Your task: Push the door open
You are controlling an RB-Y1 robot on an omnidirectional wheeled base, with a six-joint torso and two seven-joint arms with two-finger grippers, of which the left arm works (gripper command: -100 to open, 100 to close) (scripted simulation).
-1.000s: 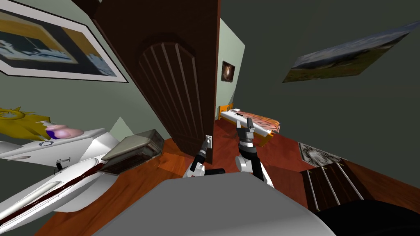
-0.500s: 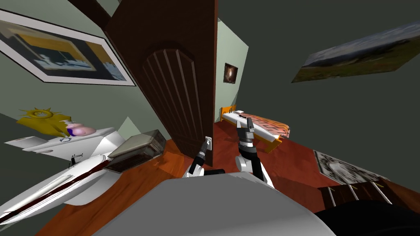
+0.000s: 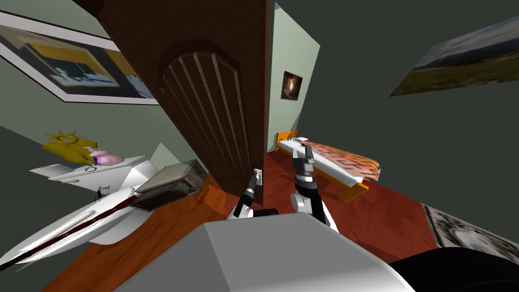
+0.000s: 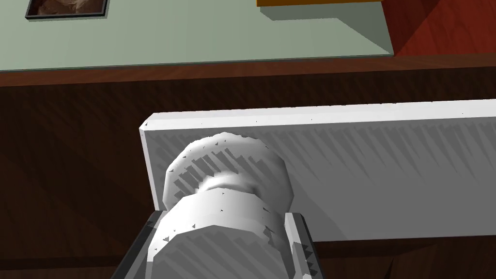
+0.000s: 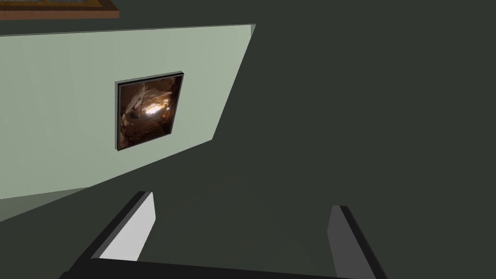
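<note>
At the middle of the head view | door (image 3: 213, 101) stood ajar, filling upper centre | left gripper (image 3: 257, 176) clamped on its knob (image 4: 227, 169) | right gripper (image 3: 305, 152) just right, fingers apart | best push seemed steady, through the knob, following the door's arc
</note>
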